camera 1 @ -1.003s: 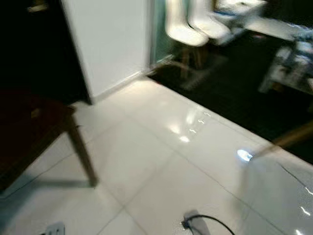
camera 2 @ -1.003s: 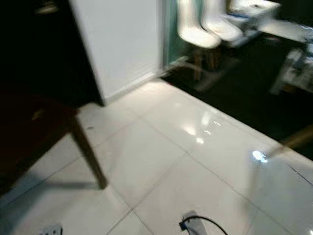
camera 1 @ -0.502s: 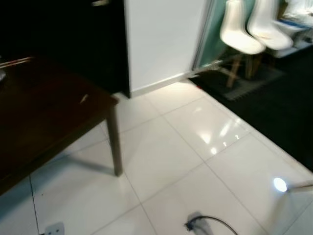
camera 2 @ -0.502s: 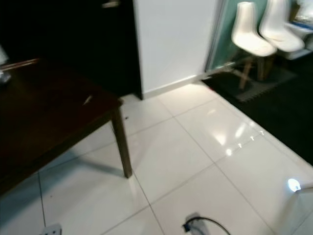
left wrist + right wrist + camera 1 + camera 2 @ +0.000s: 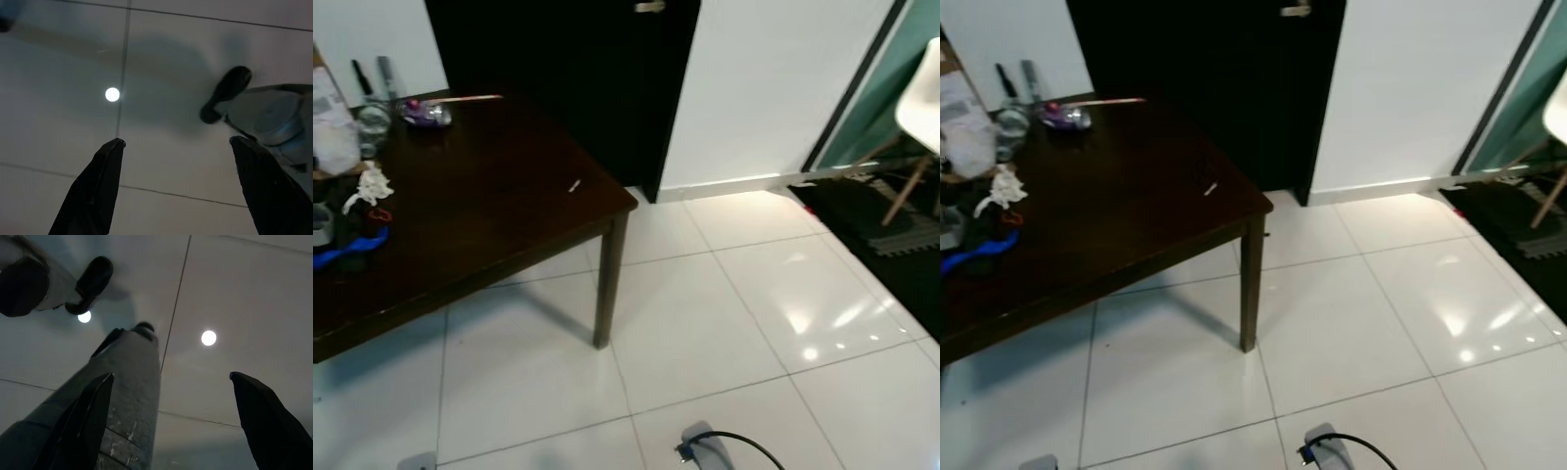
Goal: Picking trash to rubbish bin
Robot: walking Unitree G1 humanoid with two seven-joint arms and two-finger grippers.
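Crumpled white paper (image 5: 368, 186) lies on bench (image 5: 499, 211), ahead and left; left tool (image 5: 178, 147) nearer. Right tool (image 5: 171, 382) idle. Both hang wide open, empty.

Both eye views are looking forward and down from the head, sharing the table's (image 5: 499, 211) near corner and the floor (image 5: 724, 323). Each wrist camera is pointing down between its fingers at nearby tiles (image 5: 161, 73).

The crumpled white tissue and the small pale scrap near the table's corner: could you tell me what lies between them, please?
In the left eye view, only bare dark tabletop lies between the crumpled white tissue and the small pale scrap.
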